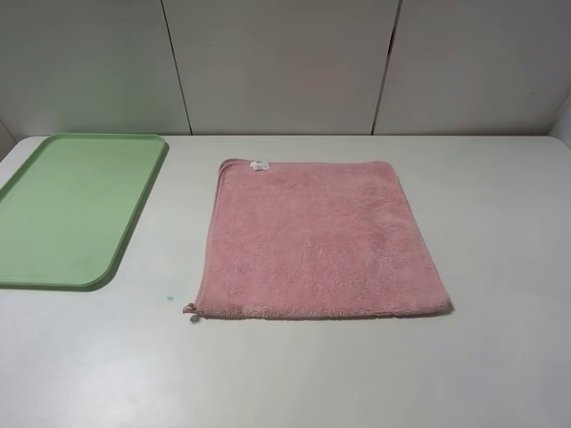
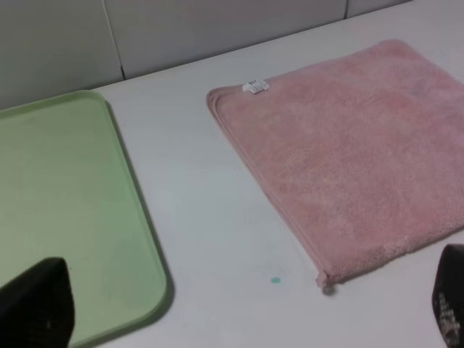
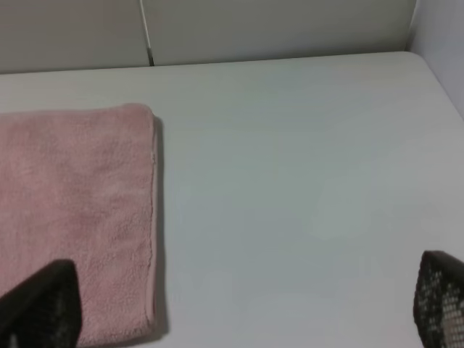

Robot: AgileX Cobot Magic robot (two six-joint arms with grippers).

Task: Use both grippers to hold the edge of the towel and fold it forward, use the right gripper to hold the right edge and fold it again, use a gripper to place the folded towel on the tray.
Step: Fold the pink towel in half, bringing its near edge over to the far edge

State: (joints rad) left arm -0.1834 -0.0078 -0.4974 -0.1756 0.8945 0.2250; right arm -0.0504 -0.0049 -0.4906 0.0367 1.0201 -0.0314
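A pink towel (image 1: 321, 239) lies flat on the middle of the white table, with a small white label (image 1: 260, 165) at its far left corner. It also shows in the left wrist view (image 2: 355, 159) and in the right wrist view (image 3: 72, 210). A green tray (image 1: 67, 209) lies empty at the table's left; its near corner shows in the left wrist view (image 2: 65, 217). Neither arm shows in the exterior high view. My left gripper (image 2: 243, 319) is open and empty, back from the towel's near left corner. My right gripper (image 3: 239, 319) is open and empty, high above the table and back from the towel.
A pale panelled wall (image 1: 285, 62) stands behind the table. A tiny teal speck (image 1: 168, 298) lies on the table between the tray and the towel's near left corner. The table's bare right part (image 1: 508, 232) shows beside the towel.
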